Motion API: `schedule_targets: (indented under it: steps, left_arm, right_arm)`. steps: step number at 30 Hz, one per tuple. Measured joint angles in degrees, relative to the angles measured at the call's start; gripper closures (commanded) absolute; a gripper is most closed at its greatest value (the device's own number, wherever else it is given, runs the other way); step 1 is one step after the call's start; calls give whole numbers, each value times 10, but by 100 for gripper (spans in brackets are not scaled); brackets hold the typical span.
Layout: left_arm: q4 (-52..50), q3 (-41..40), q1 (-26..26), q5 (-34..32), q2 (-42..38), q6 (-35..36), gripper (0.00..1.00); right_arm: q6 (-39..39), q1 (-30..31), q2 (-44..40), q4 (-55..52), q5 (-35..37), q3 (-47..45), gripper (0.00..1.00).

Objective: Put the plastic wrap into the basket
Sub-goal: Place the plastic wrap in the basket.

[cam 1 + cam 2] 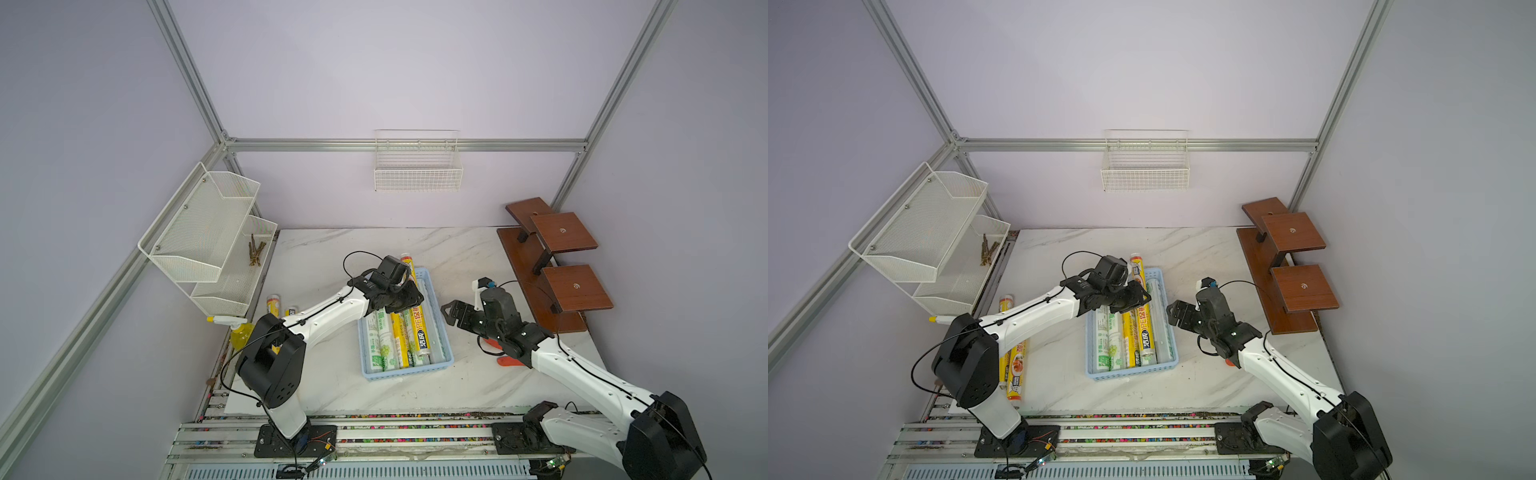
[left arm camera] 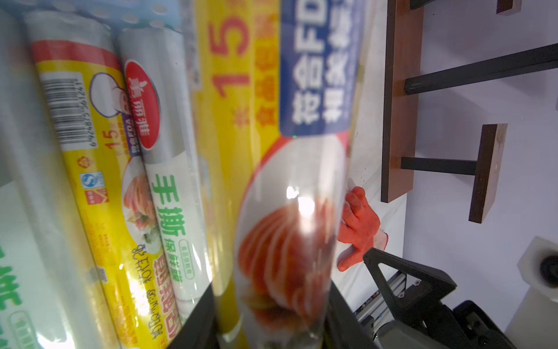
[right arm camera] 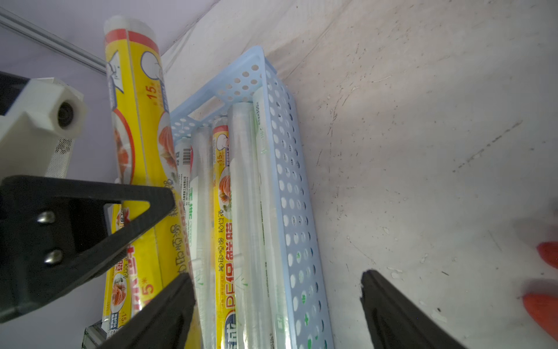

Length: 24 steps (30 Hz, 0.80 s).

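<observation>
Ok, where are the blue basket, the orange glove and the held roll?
blue basket [image 1: 407,371]: a top view, near wall.
orange glove [image 2: 360,225]: left wrist view, palm.
held roll [image 1: 408,262]: a top view, far end.

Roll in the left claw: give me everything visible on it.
The yellow roll is a long slim cylinder in glossy printed film: red band at its far end, red 15, blue label, food picture. The left claw is shut on it partway along. It lies lengthwise over the basket, above the rolls inside, its far end jutting past the far wall. Contact with those rolls can't be told.
</observation>
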Motion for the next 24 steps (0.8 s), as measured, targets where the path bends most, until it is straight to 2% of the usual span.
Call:
schedule_targets:
  steps: [8,17,24]
  left_arm:
    - [8,4,-16,2,43,-16,83]
    - [8,4,-21,9,58,-19,79]
    - [8,6,-22,16,77,-24,69]
  right_arm:
    - [10,-2,-21,46,-63,-41,4]
    - [14,-2,-6,78,-115,-44,2]
    - [13,-2,12,86,-147,-44,1]
